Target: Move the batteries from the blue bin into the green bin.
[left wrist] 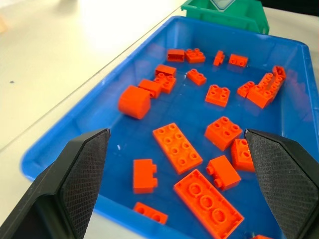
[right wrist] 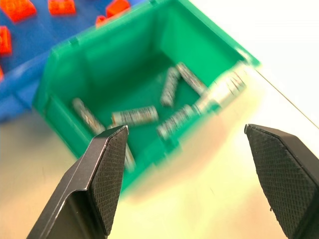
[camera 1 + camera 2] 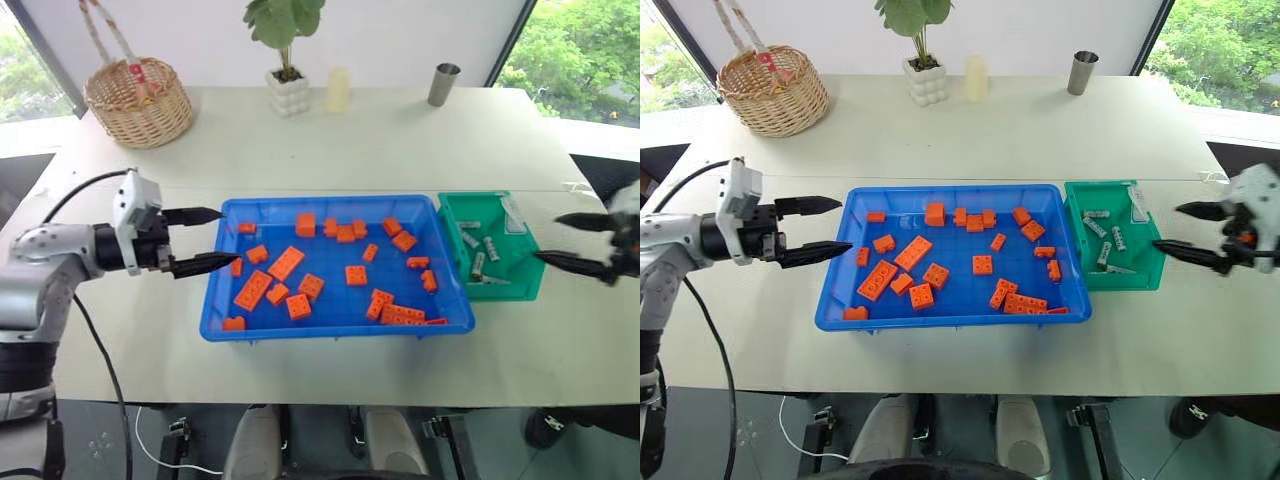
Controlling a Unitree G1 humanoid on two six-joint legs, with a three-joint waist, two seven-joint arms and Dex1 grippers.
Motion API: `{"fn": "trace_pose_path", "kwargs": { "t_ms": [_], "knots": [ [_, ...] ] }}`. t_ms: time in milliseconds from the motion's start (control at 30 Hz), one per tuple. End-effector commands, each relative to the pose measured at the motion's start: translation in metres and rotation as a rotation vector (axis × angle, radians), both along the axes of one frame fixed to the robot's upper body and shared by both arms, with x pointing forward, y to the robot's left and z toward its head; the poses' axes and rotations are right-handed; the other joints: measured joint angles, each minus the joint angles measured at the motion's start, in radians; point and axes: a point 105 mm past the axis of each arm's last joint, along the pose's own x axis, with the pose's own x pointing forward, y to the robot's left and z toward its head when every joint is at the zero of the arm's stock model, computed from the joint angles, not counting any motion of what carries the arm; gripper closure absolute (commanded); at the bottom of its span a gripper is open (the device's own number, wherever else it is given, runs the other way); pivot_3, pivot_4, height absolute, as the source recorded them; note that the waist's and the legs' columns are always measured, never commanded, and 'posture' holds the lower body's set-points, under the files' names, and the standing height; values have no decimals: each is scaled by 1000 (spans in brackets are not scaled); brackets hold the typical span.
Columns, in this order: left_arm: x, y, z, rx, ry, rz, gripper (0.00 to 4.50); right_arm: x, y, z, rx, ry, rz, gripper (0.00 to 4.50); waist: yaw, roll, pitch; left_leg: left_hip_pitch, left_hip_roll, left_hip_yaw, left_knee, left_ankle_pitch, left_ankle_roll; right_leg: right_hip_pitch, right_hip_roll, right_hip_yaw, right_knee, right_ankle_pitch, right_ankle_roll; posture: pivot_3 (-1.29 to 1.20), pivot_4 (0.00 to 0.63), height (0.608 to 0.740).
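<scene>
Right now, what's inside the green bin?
The green bin holds several small silvery batteries lying loose on its floor, some overlapping. No orange bricks are in it. The near wall hides a strip of the floor, so an exact battery count isn't certain.

I see a pale counter (image 3: 380, 150) carrying the blue bin (image 3: 335, 322) with the green bin (image 3: 452, 232) touching its right side; a wicker basket (image 3: 140, 105), potted plant (image 3: 287, 92), cream candle (image 3: 338, 92) and metal cup (image 3: 443, 84) stand along the far edge.
</scene>
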Motion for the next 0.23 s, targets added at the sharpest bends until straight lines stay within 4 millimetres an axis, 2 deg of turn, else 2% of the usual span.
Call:
{"fn": "trace_pose_path", "kwargs": {
  "t_ms": [33,100,233],
  "knots": [
    [2,14,18,34,-81,30,0,-5,-14,9,-17,-36,-8,664,-1,0,0,0,0,0,0,0,0,0,0,0,0,0,0,0,150,736],
    [2,19,22,42,-88,36,0,-5,-17,7,-26,-29,-18,664,-2,0,0,0,0,2,0,0,0,0,-1,1,0,0,0,0,150,736],
    [3,23,27,34,-94,48,0,-10,-5,-1,-7,5,28,664,0,0,0,0,0,1,0,0,0,-1,-1,1,1,0,0,0,150,736]
  ]
}}
